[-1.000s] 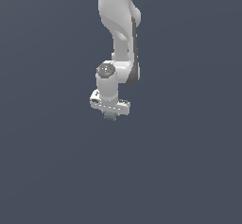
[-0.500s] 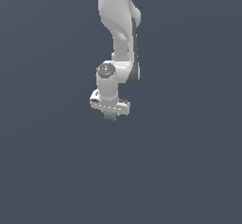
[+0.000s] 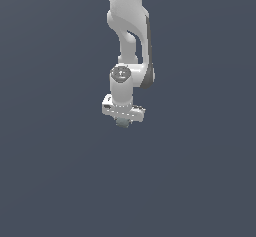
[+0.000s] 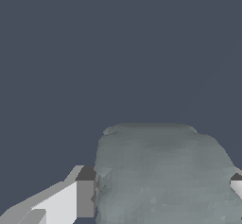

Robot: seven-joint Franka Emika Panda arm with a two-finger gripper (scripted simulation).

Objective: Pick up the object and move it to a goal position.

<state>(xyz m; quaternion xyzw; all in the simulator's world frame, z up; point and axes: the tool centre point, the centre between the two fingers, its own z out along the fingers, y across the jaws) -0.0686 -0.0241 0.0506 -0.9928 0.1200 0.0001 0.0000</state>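
Observation:
The object (image 3: 121, 123) is a small pale grey-green lump. In the exterior view only a bit of it peeks out below the white gripper (image 3: 123, 121) in the middle of the picture. In the wrist view the object (image 4: 160, 176) fills the space between the two fingers. One white finger with a dark pad (image 4: 85, 197) touches one side of it. The tip of the other finger (image 4: 236, 187) touches the opposite side. The gripper is shut on the object.
The white arm (image 3: 131, 36) comes down from the top of the exterior view. Everything around is an even dark grey-blue surface (image 3: 60, 171) with no other objects in view.

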